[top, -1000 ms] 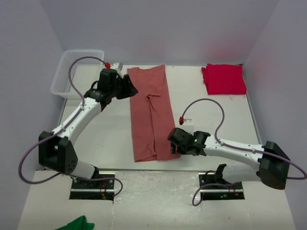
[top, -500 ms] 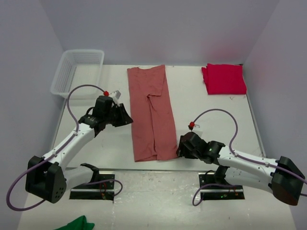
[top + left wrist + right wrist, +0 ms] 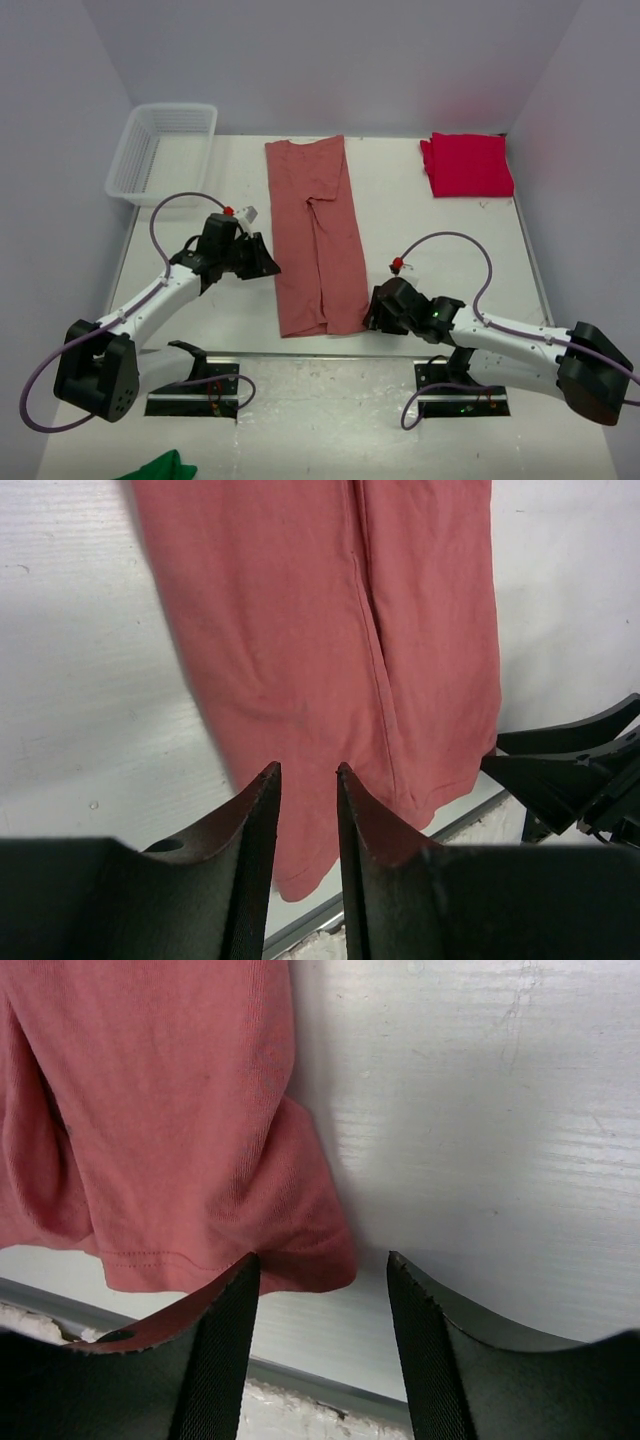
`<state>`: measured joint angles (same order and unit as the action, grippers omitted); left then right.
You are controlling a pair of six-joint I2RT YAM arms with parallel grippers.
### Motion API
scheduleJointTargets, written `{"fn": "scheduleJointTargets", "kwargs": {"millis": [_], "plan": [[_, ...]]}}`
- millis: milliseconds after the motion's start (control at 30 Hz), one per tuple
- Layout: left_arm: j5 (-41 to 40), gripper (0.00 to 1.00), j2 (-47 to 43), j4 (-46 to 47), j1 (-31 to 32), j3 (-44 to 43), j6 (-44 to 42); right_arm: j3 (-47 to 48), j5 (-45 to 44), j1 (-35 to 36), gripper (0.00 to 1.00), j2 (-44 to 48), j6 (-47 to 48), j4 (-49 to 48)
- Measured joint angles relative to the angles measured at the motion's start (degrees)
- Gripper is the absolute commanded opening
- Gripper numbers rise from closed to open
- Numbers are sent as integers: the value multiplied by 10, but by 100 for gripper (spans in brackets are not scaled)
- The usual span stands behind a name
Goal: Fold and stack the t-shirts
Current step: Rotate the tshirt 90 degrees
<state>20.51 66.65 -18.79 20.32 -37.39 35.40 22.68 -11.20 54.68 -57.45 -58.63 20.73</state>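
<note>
Salmon-red t-shirt [image 3: 312, 240] lies flat as a long folded strip down the middle of the white table [image 3: 220, 190]. A crimson t-shirt [image 3: 468, 165] sits folded at the upper right. The left gripper [image 3: 268, 264] hovers above the table by the strip's left edge, jaws narrowly apart, pinching nothing visible. The right gripper [image 3: 370, 312] is at the strip's lower right corner, jaws wide and straddling the hem. A white basket [image 3: 140, 160] stands at the upper left.

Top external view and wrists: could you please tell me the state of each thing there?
salmon t-shirt: folded into a long strip, flat.
crimson t-shirt: folded, flat.
basket: upright.
green cloth: crumpled.
left hand: open, narrow gap, holding nothing.
right hand: open, straddling the salmon t-shirt's near corner.
</note>
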Motion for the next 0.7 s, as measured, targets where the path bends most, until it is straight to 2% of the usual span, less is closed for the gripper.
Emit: {"fn": "scheduleJointTargets", "kwargs": {"millis": [167, 233, 300, 333, 400, 500, 633, 700], "plan": [[4, 31, 0, 4, 0, 5, 0, -5, 5, 0, 45, -10, -10, -17], [3, 31, -1, 2, 0, 6, -1, -7, 5, 0, 38, -12, -15, -22], [3, 31, -4, 1, 0, 6, -1, -8, 5, 0, 28, -14, -20, -24], [2, 31, -6, -2, 0, 6, -2, -9, 5, 0, 12, -16, -23, -25], [0, 34, -9, -7, 0, 6, -5, -12, 5, 0, 0, -18, -26, -26], [-8, 45, -14, -32, 0, 5, -7, -14, 5, 1, 0, -24, -33, -31], [-20, 51, -38, -64, 0, 12, -10, -14, 5, 2, 0, -38, -33, -50], [-26, 64, -56, -79, 1, 20, -11, -12, 5, 5, 0, -47, -33, -61]]}}
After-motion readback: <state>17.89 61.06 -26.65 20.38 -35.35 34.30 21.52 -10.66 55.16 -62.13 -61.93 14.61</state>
